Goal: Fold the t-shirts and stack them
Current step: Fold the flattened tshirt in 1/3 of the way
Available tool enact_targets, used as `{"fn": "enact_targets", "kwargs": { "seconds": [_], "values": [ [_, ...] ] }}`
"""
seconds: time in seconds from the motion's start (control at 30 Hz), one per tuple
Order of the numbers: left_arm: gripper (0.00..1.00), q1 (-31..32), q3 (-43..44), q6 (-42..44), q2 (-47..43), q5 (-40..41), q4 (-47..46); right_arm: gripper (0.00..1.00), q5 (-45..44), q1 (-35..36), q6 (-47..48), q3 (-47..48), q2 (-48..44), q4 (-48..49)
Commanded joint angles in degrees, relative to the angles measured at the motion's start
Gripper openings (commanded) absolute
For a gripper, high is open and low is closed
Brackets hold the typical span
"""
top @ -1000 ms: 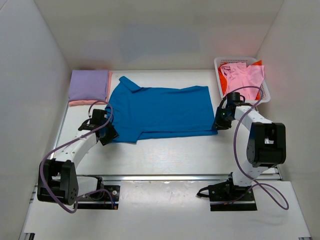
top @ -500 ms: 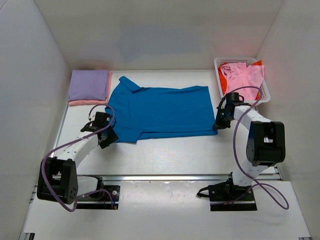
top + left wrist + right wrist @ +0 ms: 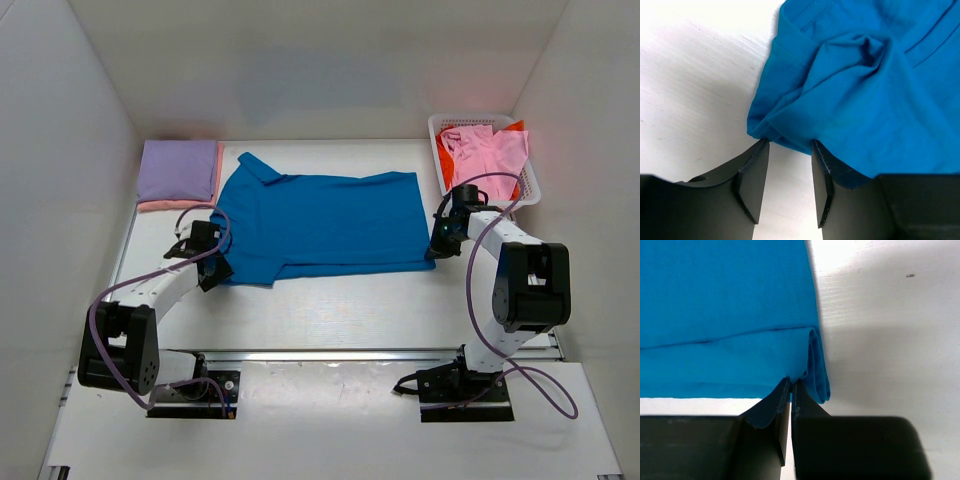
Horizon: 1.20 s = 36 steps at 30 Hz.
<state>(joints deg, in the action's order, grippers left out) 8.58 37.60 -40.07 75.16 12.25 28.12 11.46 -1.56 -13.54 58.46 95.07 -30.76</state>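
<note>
The blue shirt (image 3: 320,225) lies spread on the bench (image 3: 330,305); the left tool (image 3: 788,145) stands apart at its bunched sleeve, the right tool (image 3: 790,386) clamped on its hem

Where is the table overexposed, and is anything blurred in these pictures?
Left wrist view: the table burns out to white at upper left, while the blue shirt is sharp. Right wrist view: table brightest at top, shadow beside the shirt's hem. Top view: even light, no blur.
</note>
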Motion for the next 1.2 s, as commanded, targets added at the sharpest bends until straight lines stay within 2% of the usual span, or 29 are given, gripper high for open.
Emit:
{"fn": "enact_targets", "kwargs": {
  "seconds": [0.0,0.47,0.5,0.57,0.63,0.73,0.9,0.97,1.17],
  "values": [
    [0.51,-0.58,2.12,-0.27,-1.24,1.46,-1.66,0.0,0.49,0.42,0.09,0.16,-0.58,0.71],
    [0.46,-0.76,1.86,-0.27,0.6,0.76,-5.35,0.0,0.75,0.6,0.09,0.52,-0.23,0.71],
    [0.41,-0.93,1.77,0.08,1.04,0.58,-5.36,0.0,0.84,0.68,0.09,0.52,-0.23,0.88],
    [0.25,-1.11,2.3,0.0,1.31,0.4,-5.27,0.0,0.49,0.25,0.27,0.52,-0.5,0.79],
    [0.0,-0.76,2.65,0.17,0.61,0.58,-5.1,0.0,0.31,0.33,0.27,0.52,-0.67,0.01],
    [0.0,-0.93,3.88,0.35,-1.67,-0.03,-4.31,0.0,0.4,0.51,0.71,0.52,-1.81,-0.78],
    [0.0,-0.76,6.07,0.53,-7.56,-2.32,2.1,0.0,-0.3,0.77,1.06,0.08,-5.85,-4.2],
    [0.0,-1.37,6.34,0.0,-11.33,-6.87,4.65,0.0,-0.39,0.77,1.49,0.16,-7.43,-5.79],
    [0.0,1.18,4.68,-1.67,-22.14,-9.69,13.88,0.0,-0.04,0.95,1.33,-2.82,-13.67,-10.27]
  ]
}}
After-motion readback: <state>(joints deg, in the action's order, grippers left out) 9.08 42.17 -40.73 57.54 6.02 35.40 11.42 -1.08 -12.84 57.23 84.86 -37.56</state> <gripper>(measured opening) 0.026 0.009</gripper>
